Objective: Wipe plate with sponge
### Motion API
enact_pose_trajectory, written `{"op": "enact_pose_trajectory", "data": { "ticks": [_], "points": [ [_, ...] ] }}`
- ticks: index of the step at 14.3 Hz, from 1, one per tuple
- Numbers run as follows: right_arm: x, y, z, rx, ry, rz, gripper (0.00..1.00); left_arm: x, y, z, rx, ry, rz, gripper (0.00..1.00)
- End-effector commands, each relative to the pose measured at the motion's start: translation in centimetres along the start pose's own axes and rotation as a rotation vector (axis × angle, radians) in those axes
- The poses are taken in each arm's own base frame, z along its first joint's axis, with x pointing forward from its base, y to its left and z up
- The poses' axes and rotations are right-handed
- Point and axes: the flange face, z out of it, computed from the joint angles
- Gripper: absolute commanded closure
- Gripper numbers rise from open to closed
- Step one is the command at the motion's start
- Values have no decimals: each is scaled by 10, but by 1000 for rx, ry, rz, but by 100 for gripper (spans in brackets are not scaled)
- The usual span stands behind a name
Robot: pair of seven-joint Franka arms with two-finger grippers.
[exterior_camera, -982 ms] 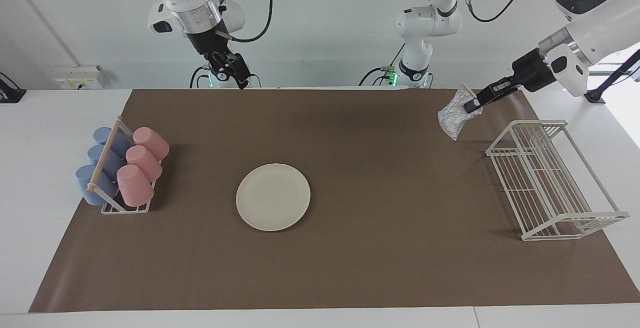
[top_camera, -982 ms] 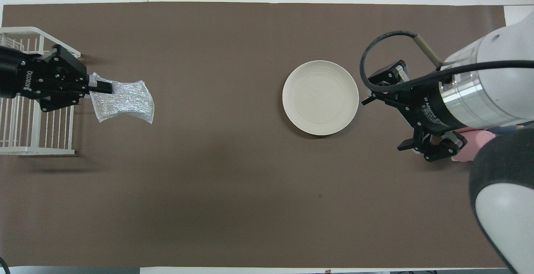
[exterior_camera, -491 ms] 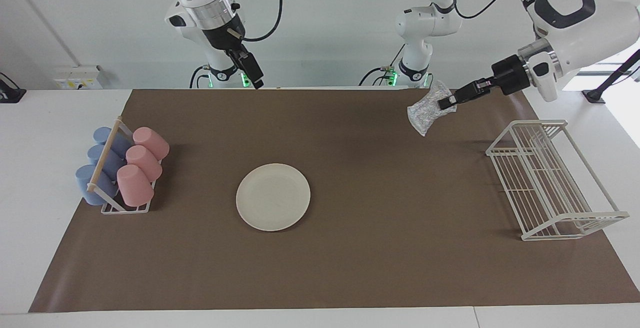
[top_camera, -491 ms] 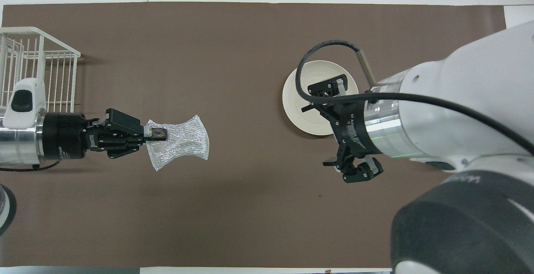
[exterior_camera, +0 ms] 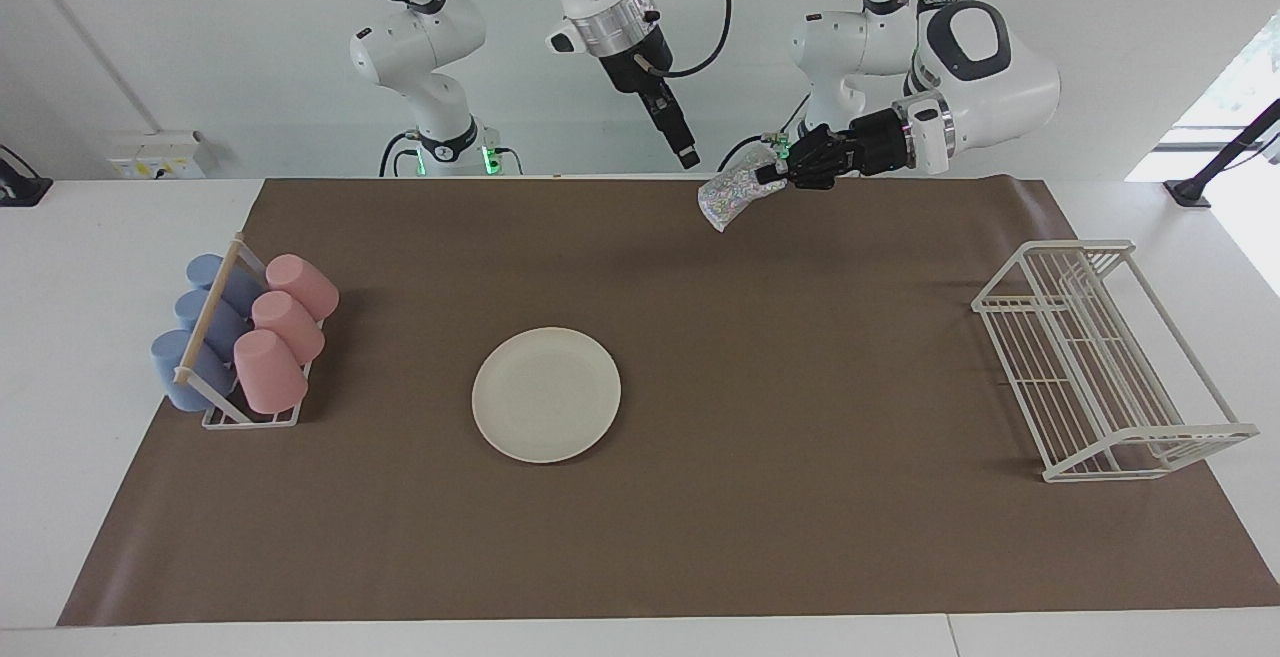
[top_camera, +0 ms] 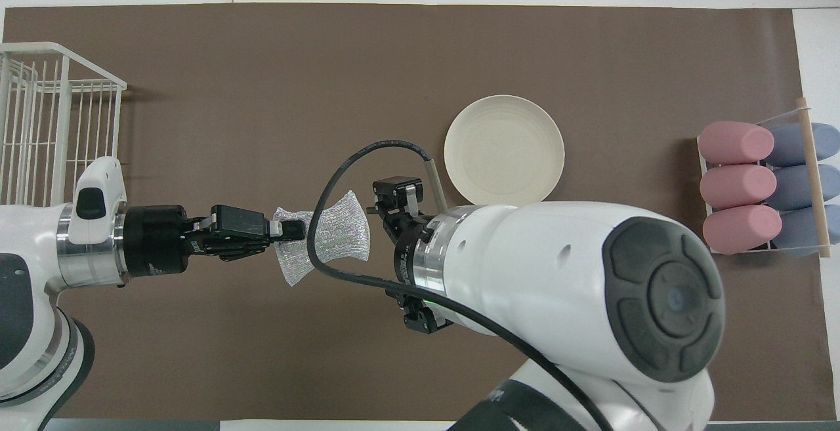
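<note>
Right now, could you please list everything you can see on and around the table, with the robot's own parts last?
plate: one, cream-white, flat on the mat mid-table.
sponge: one, silvery-grey, held in the air over the mat.
pink cups: three, in the cup rack at the right arm's end.
blue cups: three, same rack.
wire rack: one, white, at the left arm's end.
mat: one, brown, covering the table.
left gripper: shut on the sponge.
right gripper: open, in the air beside the sponge.

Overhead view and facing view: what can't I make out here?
- Right tool: in the facing view the fingers are too small to read.
- Sponge: the right arm's cable crosses it overhead.
- Cups: the blue ones are partly hidden behind the pink in the facing view.
- Wire rack: cut off by the overhead view's edge.
</note>
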Motion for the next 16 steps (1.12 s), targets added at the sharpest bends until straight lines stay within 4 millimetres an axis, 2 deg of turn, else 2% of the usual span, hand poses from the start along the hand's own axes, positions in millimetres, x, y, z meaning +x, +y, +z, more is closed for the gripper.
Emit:
{"op": "enact_pose_trajectory", "data": {
  "ticks": [1, 3, 7, 10, 11, 13, 14, 15, 16],
  "points": [
    [0, 1, 19, 31, -21, 22, 4, -17, -9, 7, -33, 8, 46, 100],
    [-10, 8, 36, 10, -18, -8, 4, -19, -10, 12, -46, -1, 56, 100],
    [-13, 14, 62, -12, -8, -25, 4, -22, -11, 16, -44, -10, 56, 100],
    [-11, 15, 68, -20, -3, -37, 15, -25, -12, 15, -49, -19, 66, 100],
    [-9, 18, 71, -30, 2, -47, 26, -25, -12, 14, -49, -17, 66, 100],
    [-8, 20, 72, -34, 3, -104, 72, -26, -13, 14, -50, -18, 66, 100],
    [-7, 19, 72, -35, 3, -109, 91, -26, -13, 13, -51, -17, 65, 100],
    [-7, 19, 72, -37, 3, -109, 100, -26, -13, 14, -50, -18, 67, 100],
    [-7, 19, 72, -38, 3, -107, 100, -26, -13, 14, -50, -18, 67, 100]
  ]
}}
